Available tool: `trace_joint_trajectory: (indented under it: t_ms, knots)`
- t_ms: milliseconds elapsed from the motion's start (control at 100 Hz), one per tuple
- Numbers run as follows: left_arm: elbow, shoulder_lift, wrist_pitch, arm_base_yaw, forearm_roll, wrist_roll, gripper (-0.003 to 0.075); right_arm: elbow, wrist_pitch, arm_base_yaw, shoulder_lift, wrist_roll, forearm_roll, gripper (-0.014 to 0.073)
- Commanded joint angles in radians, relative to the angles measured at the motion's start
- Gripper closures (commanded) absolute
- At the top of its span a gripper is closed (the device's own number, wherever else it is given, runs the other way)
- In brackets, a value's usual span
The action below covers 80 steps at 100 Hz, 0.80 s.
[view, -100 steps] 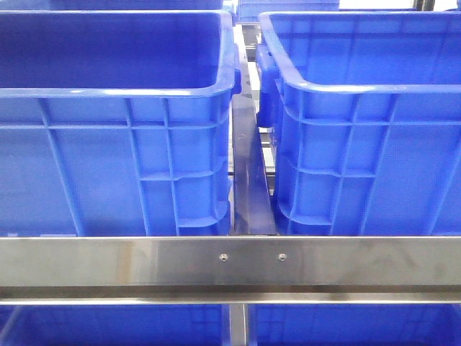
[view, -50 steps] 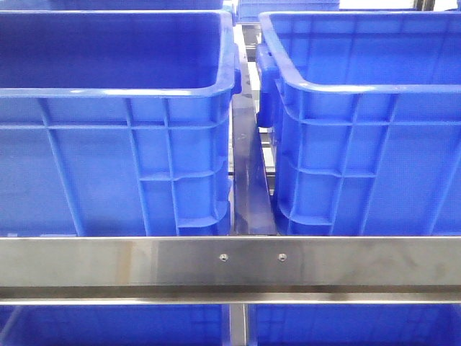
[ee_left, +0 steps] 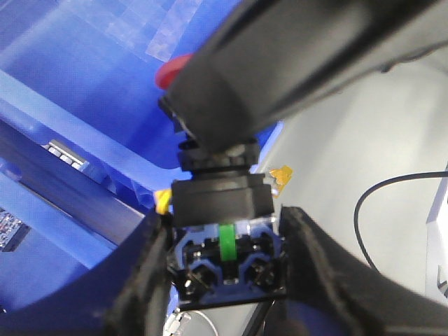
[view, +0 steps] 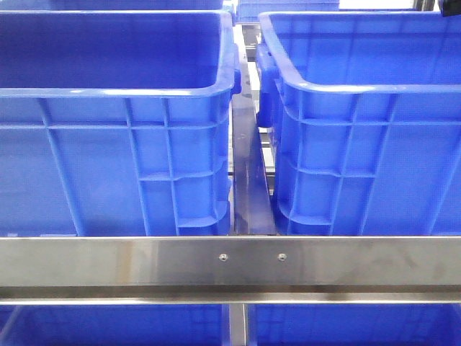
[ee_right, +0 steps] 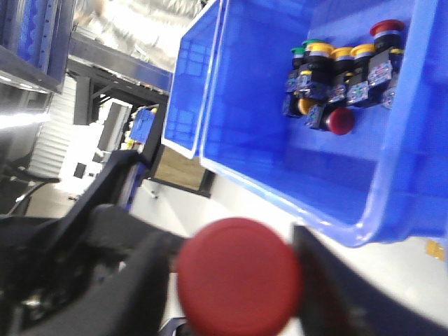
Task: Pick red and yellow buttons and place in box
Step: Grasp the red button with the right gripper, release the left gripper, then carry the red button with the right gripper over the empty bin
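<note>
Both pincers are on one button. Your right pincer (ee_right: 227, 280) is closed on a red button (ee_right: 240, 276), cap toward the wrist camera, with a blue box (ee_right: 392, 175) beyond it holding a cluster of buttons (ee_right: 341, 75). Your left pincer (ee_left: 225, 266) clamps the same button's black body (ee_left: 222, 241), its red cap (ee_left: 170, 71) ahead. You look mid-handover; next, let go with one pincer and carry the button to the box with the other.
</note>
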<state>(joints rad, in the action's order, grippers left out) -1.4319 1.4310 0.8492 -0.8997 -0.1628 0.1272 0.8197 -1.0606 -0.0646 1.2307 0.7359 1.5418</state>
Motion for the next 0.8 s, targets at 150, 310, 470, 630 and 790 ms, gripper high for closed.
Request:
trace_joint_trajectory:
  t_ms: [150, 310, 470, 630, 790]
  knots:
    - [-0.032, -0.037, -0.054, -0.006, -0.018, -0.001, 0.0739, 0.031, -0.042, -0.001, -0.017, 0.022, 0.076, 0.0515]
    - [-0.032, -0.037, -0.054, -0.006, -0.018, -0.001, 0.0704, 0.031, -0.042, -0.001, -0.017, 0.022, 0.076, 0.0515]
    - [-0.032, -0.037, -0.054, -0.006, -0.018, -0.001, 0.0483, 0.031, -0.042, -0.001, -0.017, 0.024, 0.076, 0.0515]
    - [-0.032, -0.037, -0.054, -0.006, -0.018, -0.001, 0.0286, 0.031, -0.042, 0.0, -0.017, 0.032, 0.076, 0.0515]
    - [-0.032, -0.037, -0.046, -0.006, -0.018, -0.001, 0.0258, 0.031, -0.021, 0.0, -0.017, 0.04, 0.076, 0.0515]
